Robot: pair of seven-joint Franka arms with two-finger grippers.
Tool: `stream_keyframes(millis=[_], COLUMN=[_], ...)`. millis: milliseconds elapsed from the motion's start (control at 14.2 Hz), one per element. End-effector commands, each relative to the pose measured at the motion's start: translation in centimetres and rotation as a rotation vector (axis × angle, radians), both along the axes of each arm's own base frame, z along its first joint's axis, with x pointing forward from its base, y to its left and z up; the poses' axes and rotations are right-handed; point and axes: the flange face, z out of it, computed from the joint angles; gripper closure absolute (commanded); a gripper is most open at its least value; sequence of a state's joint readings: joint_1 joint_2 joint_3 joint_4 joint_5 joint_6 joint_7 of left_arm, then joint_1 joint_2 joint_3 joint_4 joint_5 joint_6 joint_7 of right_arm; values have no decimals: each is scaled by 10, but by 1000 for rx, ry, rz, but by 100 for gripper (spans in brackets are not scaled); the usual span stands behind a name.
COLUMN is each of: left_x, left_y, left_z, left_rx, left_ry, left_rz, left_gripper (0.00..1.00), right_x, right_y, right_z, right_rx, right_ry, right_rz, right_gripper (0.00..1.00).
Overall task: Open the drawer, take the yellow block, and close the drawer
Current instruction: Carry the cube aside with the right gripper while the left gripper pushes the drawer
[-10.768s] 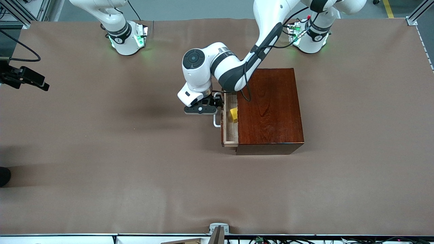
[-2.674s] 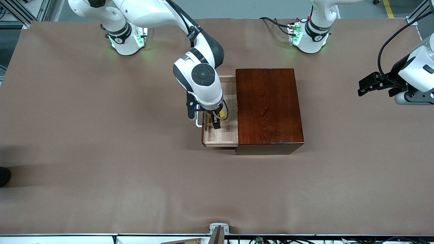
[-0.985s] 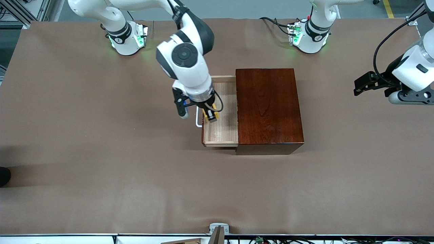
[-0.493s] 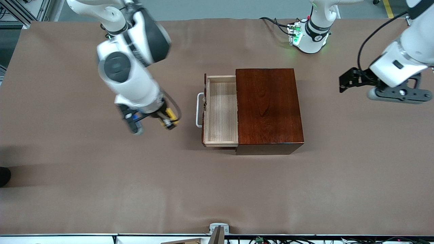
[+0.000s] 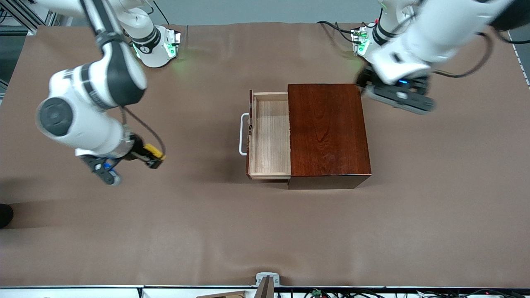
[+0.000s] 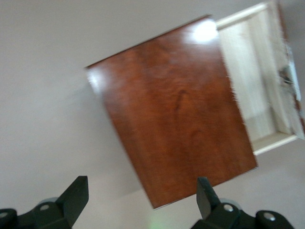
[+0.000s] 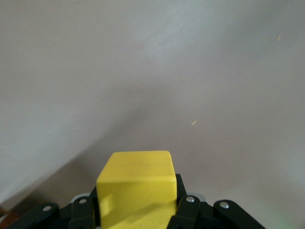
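**Block in right gripper over bare cloth; drawer open**

No brand, label or writing can be read on anything in view, so you have nothing to log there.

Nearest the front camera you see only the table (image 5: 265,231): a matte brown cloth, smooth, with faint creases.

Farther up, toward the right arm's end, the right gripper (image 5: 154,157) hangs over bare cloth, well apart from the box. Its black fingers are clamped on the block (image 5: 151,150). In the right wrist view the block (image 7: 137,188) is a plain bright yellow cube with crisp edges and matte faces, pinched at its two sides.

At mid-table sits the box (image 5: 328,134): glossy dark reddish-brown wood, visible grain, square corners, a light glare on its top in the left wrist view. The drawer (image 5: 270,136) stands pulled out toward the right arm's end. Its inside is pale, unfinished-looking light wood with a fine straight grain, and nothing lies in it. A white U-shaped bar handle (image 5: 243,134) is fixed to its front.

Farther still, the left gripper (image 5: 397,96) is over the cloth just beside the box's corner nearest the left arm's base. You can see its fingers (image 6: 76,195) spread wide with nothing between them, the box (image 6: 174,133) below.
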State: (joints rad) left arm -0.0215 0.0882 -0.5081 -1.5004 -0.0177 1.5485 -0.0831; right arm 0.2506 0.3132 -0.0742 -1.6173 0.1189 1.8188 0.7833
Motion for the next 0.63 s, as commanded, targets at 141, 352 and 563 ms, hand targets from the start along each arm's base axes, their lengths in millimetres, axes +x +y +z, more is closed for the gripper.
stream_keyframes(millis=[141, 352, 563], left_x=[-35, -48, -64], left_y=[-122, -205, -272], left_z=[-31, -58, -93], left_rx=[-101, -209, -287], left_ry=[-12, -7, -128], left_rz=[-249, -379, -596], left_gripper=[0, 0, 0], right_x=[-4, 3, 7], right_y=[-85, -135, -171], right_z=[-17, -43, -67], right_rx=[68, 89, 109], right_ry=[5, 0, -1], right_rz=[215, 356, 460], right_gripper=[100, 100, 100])
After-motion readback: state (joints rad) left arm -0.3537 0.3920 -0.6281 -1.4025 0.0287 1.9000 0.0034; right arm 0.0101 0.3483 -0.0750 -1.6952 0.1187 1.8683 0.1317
